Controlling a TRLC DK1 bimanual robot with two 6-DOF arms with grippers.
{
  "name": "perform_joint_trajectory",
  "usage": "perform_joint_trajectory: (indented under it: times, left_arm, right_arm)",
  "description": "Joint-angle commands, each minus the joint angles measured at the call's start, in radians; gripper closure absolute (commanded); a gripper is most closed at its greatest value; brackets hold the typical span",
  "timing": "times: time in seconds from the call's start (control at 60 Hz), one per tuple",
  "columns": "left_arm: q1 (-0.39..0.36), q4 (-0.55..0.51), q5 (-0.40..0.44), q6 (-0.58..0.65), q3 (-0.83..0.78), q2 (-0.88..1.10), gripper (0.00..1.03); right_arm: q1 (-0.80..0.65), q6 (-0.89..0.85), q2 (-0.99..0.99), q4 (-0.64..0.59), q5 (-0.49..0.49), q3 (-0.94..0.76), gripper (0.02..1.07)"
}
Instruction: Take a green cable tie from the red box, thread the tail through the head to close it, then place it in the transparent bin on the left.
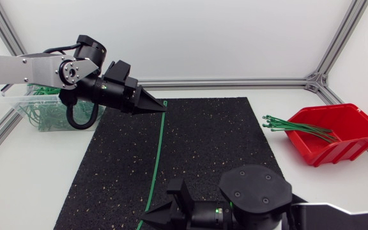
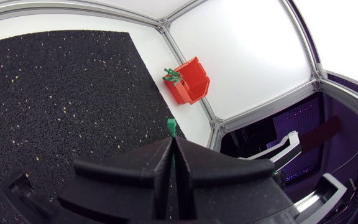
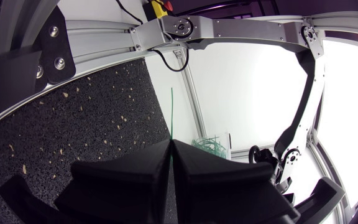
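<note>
Nearest us, our right gripper (image 1: 147,219) clenches an end of one green cable tie (image 1: 158,153) — that end sticking out past its fingertips (image 3: 123,174) — and the tie crosses the black mat (image 1: 222,147) to our left gripper (image 1: 161,107), clamped on the other end. Beyond sit one transparent bin (image 1: 43,120), partly behind the left arm (image 1: 18,67), and one red box (image 1: 347,145).

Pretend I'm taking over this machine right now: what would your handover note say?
Left gripper: shut on one end of the green cable tie.
Right gripper: shut on the other end; the tie runs straight between them over the mat.
Red box, at right, holds more ties.
Done: tie taken out.
Remaining: thread tail through head, place it in the transparent bin at far left.
</note>
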Motion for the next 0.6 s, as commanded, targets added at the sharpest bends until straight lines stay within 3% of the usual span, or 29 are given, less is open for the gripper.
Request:
perform_joint_trajectory:
  times: [0.0, 0.117, 0.2, 0.25, 0.383, 0.467, 0.583]
  left_arm:
    - [0.003, -0.004, 0.014, 0.028, -0.028, -0.034, 0.99]
    - [0.008, -0.001, 0.015, 0.061, -0.073, -0.079, 0.99]
    - [0.010, 0.044, 0.021, 0.067, -0.127, -0.131, 0.99]
    - [0.008, 0.108, 0.021, 0.048, -0.176, -0.172, 0.99]
    - [-0.003, 0.433, 0.020, -0.149, -0.340, -0.295, 0.99]
    - [-0.016, 0.608, 0.014, -0.285, -0.415, -0.357, 0.99]
    - [-0.056, 0.683, -0.023, -0.361, -0.487, -0.456, 0.99]
  right_arm:
    - [0.020, 0.040, -0.014, 0.001, -0.002, -0.021, 1.01]
    - [-0.009, 0.218, -0.064, -0.120, -0.075, 0.044, 1.01]
    - [-0.089, 0.454, -0.101, -0.240, -0.245, 0.120, 1.01]
    - [-0.156, 0.575, -0.106, -0.267, -0.339, 0.162, 1.01]
    - [-0.368, 0.965, -0.078, -0.407, -0.632, 0.314, 1.01]
    - [-0.418, 1.060, -0.083, -0.425, -0.723, 0.334, 1.01]
    - [-0.418, 1.120, -0.166, -0.541, -0.801, 0.340, 1.01]
